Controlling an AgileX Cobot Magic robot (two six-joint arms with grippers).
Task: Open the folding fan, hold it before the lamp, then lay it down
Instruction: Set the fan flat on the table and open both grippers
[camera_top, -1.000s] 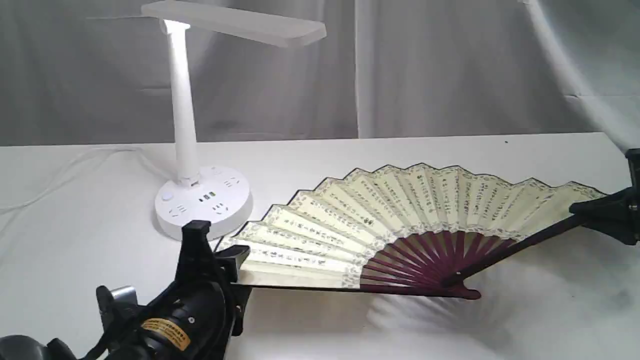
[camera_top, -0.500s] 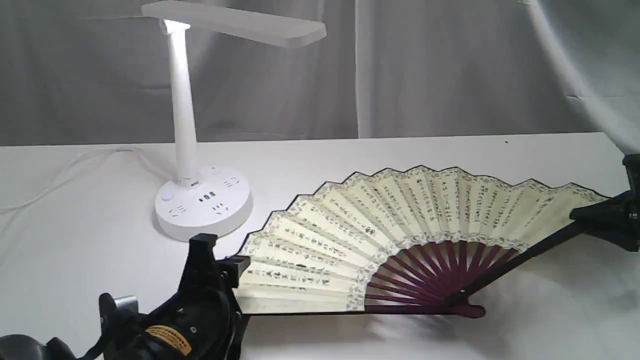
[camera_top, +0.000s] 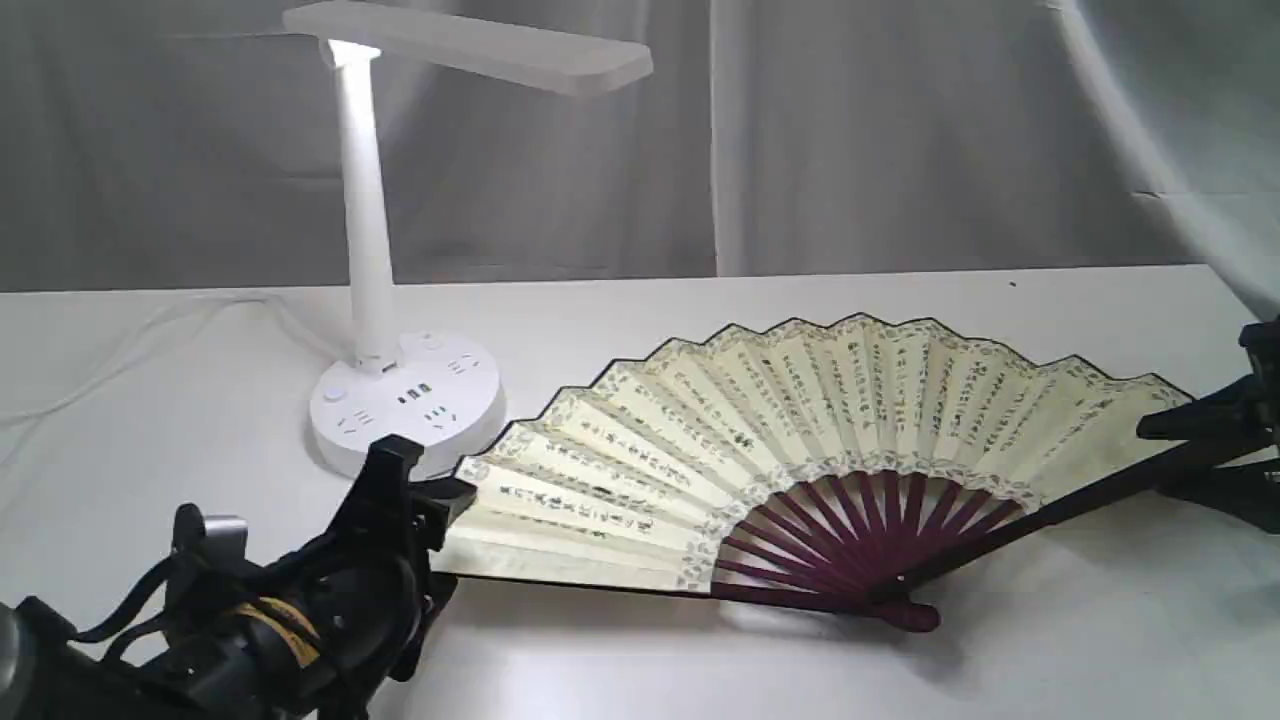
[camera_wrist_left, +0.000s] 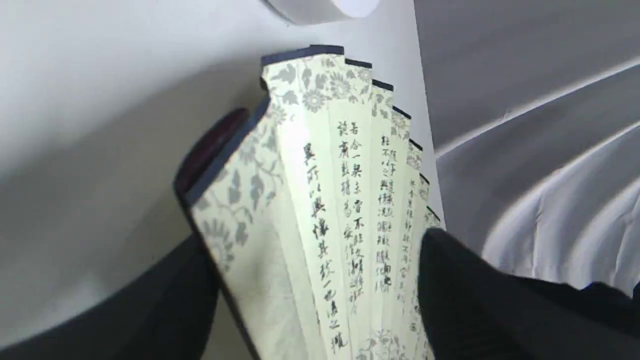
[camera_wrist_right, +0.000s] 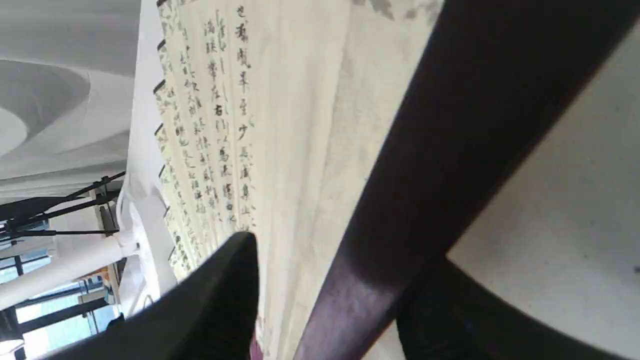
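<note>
The folding fan (camera_top: 800, 420) is fully spread between your two grippers, low over the table (camera_top: 700, 670). Its pivot (camera_top: 915, 615) is at or just above the surface; I cannot tell which. The lamp (camera_top: 365, 250) stands just behind the left gripper (camera_top: 430, 478).

The right gripper (camera_top: 1160, 462) has its jaws spread, one finger above the dark guard and one below. Whether the left gripper pinches the other guard or only frames it, I cannot tell.

This looks like the laying down. Lower both ends level, so the paper does not twist. Let go only when both guards rest on the table. Then draw each gripper outward, away from the leaf, keeping the left one clear of the lamp.
</note>
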